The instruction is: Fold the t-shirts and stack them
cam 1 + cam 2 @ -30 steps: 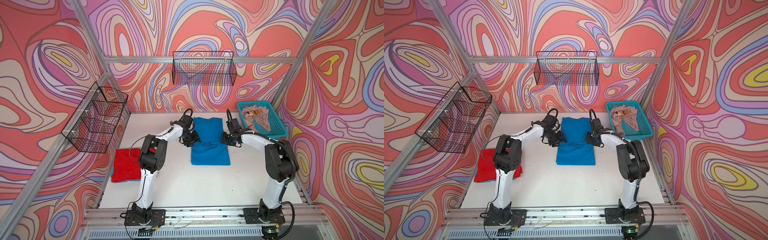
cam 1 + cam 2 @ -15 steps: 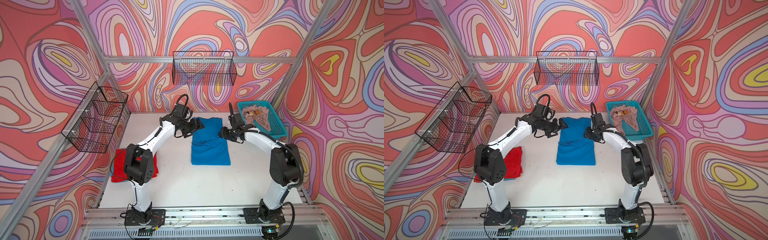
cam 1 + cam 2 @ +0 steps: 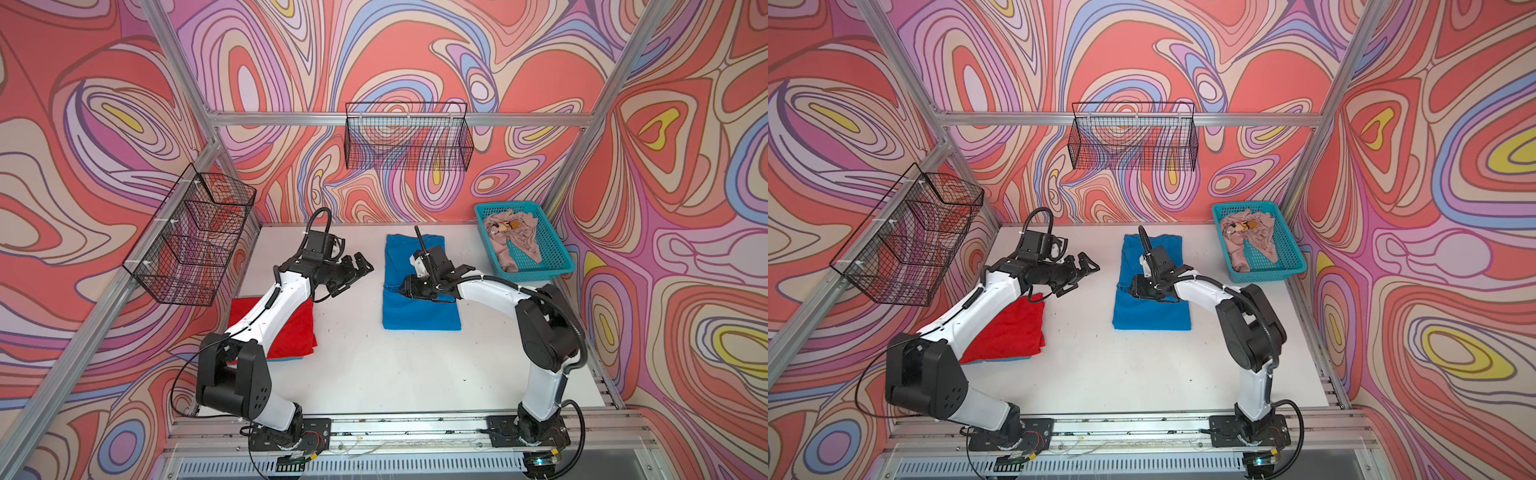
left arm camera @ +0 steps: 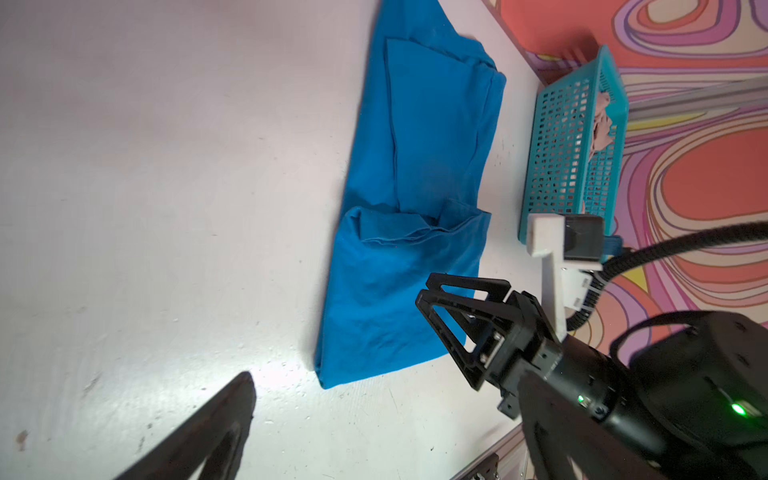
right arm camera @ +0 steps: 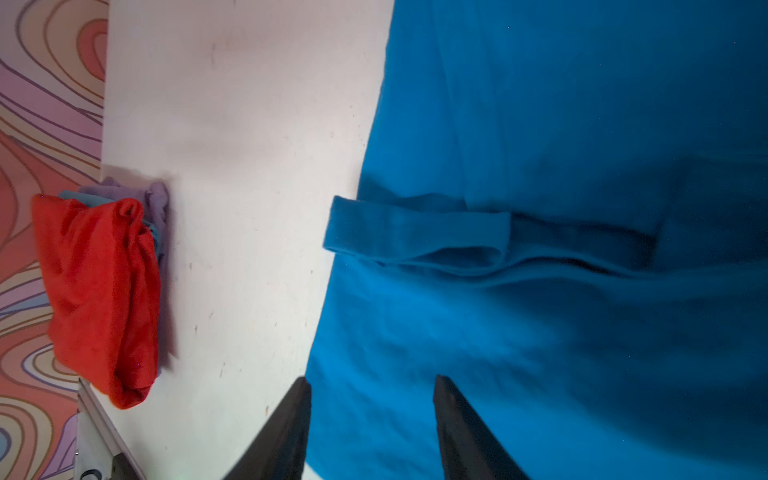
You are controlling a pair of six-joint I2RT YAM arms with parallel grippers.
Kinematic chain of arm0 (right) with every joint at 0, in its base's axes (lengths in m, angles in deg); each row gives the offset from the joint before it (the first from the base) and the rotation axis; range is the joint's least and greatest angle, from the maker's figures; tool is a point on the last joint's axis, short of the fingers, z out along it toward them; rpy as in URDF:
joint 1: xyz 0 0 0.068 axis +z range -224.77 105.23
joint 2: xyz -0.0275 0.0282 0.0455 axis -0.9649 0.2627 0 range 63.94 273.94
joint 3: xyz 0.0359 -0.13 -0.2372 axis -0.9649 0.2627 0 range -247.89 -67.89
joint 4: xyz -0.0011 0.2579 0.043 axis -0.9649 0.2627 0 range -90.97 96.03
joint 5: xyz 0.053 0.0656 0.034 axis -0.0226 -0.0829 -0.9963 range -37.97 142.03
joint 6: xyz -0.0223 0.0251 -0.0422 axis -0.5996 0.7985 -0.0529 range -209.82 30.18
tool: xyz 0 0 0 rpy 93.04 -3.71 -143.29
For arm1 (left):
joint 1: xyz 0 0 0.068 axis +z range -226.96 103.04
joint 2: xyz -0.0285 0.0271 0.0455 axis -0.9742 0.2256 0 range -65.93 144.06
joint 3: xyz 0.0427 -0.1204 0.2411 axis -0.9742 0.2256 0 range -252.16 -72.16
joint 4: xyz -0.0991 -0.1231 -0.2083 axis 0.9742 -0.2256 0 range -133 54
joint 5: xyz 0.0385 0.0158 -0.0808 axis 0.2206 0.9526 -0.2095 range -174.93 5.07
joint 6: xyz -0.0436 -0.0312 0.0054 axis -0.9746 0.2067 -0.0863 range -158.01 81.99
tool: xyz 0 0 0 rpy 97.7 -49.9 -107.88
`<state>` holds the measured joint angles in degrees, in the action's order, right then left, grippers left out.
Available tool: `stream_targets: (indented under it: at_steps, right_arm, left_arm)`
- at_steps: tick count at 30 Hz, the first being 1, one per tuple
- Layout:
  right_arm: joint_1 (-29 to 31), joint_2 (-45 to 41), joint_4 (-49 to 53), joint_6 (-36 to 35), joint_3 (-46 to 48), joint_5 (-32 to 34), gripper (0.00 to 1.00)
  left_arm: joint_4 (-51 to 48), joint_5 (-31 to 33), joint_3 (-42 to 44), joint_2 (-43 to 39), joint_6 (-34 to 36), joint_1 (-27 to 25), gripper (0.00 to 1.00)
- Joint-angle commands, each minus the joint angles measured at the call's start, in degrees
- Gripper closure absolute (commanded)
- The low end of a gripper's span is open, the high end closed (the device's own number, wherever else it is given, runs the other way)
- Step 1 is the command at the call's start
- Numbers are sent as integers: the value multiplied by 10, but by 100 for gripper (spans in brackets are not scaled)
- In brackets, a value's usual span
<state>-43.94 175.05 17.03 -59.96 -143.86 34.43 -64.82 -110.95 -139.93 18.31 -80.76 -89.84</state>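
A white table (image 3: 374, 365) is seen from above, inside a booth with swirling pink and orange walls. The blue t-shirt (image 3: 419, 311) lies flat near the middle of the table as a long, partly folded strip, with a raised crease across its middle that shows clearly in the right wrist view (image 5: 415, 232). The right gripper (image 3: 405, 289) sits low over that crease at the shirt's left edge. Its two fingers (image 5: 461, 428) are parted and nothing is caught between them. The left gripper (image 3: 362, 266) hangs in the air to the left of the blue shirt, well apart from it, with its jaws spread wide and empty. The red t-shirt (image 3: 291, 328) lies folded at the left edge of the table, on top of other cloth whose light blue and purple edges show (image 5: 156, 199), and the left arm partly hides it. The beige-pink t-shirt (image 3: 515, 241) is crumpled inside a turquoise mesh basket (image 3: 552, 266) at the far right corner.
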Motion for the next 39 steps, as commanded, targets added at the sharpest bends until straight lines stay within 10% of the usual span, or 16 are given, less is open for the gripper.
stream_targets:
  at_steps: [1, 24, 39]
  right_arm:
    - [-2, 37, -32, 3, -28, -1, 50]
    - [-19, 142, 92, -56, -266, 31, 51]
    - [-20, -218, 16, -10, 148, 117, 45]
  left_arm:
    - [17, 15, 52, -45, 23, 20, 0]
    - [43, -49, 72, -8, 16, 39, 0]
    - [81, -26, 42, 24, -50, -91, 0]
